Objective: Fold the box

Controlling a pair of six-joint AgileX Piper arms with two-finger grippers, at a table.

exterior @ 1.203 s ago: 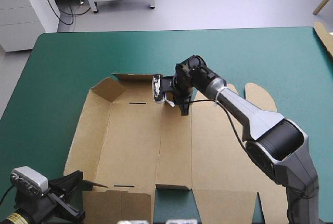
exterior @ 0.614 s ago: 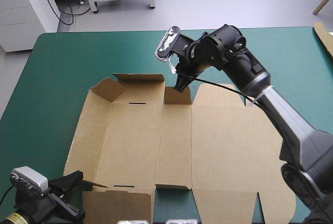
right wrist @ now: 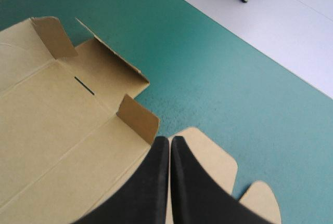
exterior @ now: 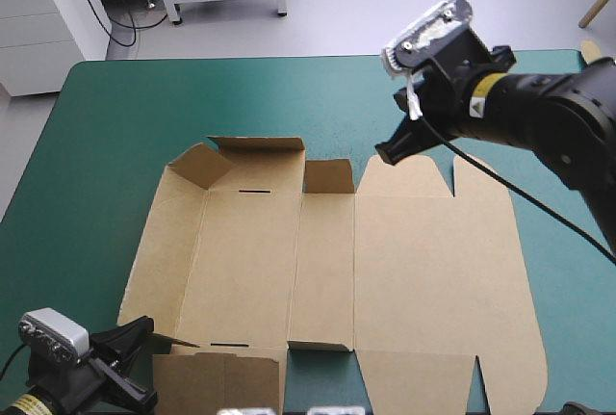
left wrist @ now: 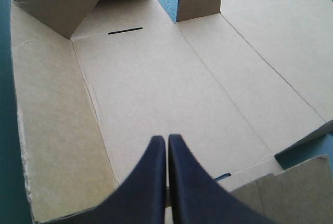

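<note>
I'm watching the box [exterior: 327, 271] lying opened out on the teal-green cover [exterior: 115, 126], its near flaps running down to the table's near edge. Its left wall [exterior: 154, 242] and far wall [exterior: 258, 150] are standing up, and a small flap [exterior: 328, 176] is rising beside them. The lid panel [exterior: 438, 271] is lying flat on the right.

The right gripper [exterior: 390, 153] is hanging over the lid's far edge by a rounded tab [exterior: 409, 169], fingers pressed together on nothing. The left gripper [exterior: 183, 342] is sitting at the box's near-left corner, fingers together and empty, pointing over the base panel.

Bare cover is stretching wide beyond the far wall and along the left side. More brown board [exterior: 602, 68] is showing at the right edge.
</note>
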